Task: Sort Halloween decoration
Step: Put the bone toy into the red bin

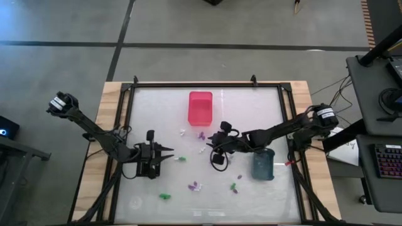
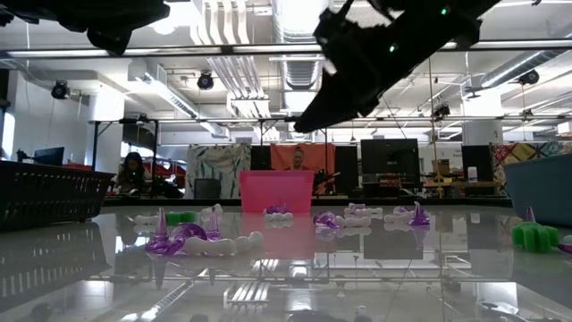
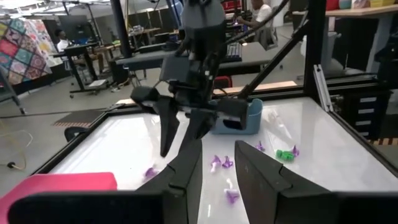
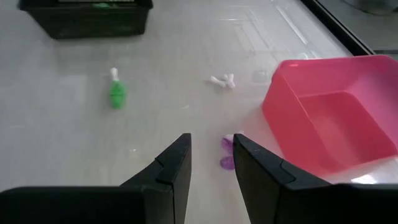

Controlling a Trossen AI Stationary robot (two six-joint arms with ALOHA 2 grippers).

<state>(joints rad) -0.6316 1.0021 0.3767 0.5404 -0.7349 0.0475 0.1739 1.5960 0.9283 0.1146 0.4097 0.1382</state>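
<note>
Jaws of the right gripper (image 4: 210, 163) stand apart above a purple piece (image 4: 227, 153) just beside the pink bin (image 4: 329, 118). We should drop straight, straddling it without nudging the bin. Left gripper (image 3: 217, 174) waits left, jaws apart.

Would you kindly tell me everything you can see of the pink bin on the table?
The pink bin is a small rectangular container that looks like smooth moulded plastic, with an open top, upright walls and rounded corners. It stands upright on the white table, near the middle of its far edge. In the right wrist view its inside shows no pieces, though part of it is cut off. A purple piece lies on the table beside one corner. No gripper touches it.
</note>
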